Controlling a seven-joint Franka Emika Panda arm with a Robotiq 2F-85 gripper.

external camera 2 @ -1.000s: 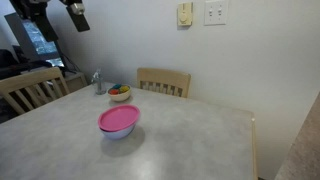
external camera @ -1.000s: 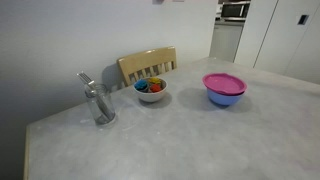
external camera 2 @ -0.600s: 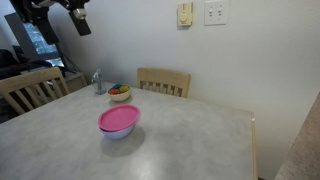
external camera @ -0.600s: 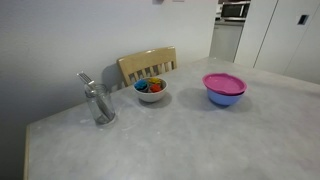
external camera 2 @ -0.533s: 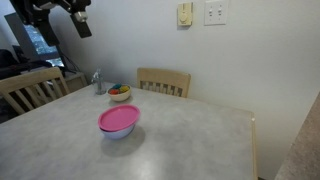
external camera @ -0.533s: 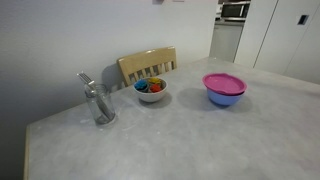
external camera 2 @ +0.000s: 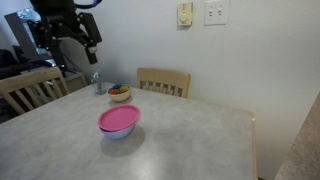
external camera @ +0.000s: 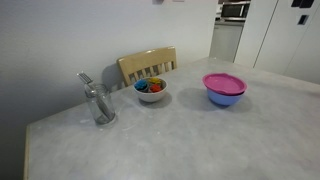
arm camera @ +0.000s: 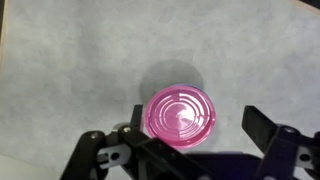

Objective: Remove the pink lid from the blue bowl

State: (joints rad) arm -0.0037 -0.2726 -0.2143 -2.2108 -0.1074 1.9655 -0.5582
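The pink lid (external camera: 224, 82) lies flat on the blue bowl (external camera: 225, 98) on the grey table. Both also show in an exterior view, the lid (external camera 2: 118, 119) over the bowl (external camera 2: 119, 133). In the wrist view the lid (arm camera: 180, 113) lies straight below, and it hides the bowl. My gripper (arm camera: 198, 125) is open and empty, high above the lid, with one finger on each side of it. In an exterior view the gripper (external camera 2: 90, 45) hangs well above the table, up and away from the bowl.
A white bowl with colourful contents (external camera: 151, 90) and a glass jar of metal utensils (external camera: 97, 102) stand further along the table. A wooden chair (external camera 2: 163, 80) is at the far edge by the wall. Another chair (external camera 2: 30, 88) is at the side.
The arm has come down and moved over toward the table. The lid and bowl have not moved.
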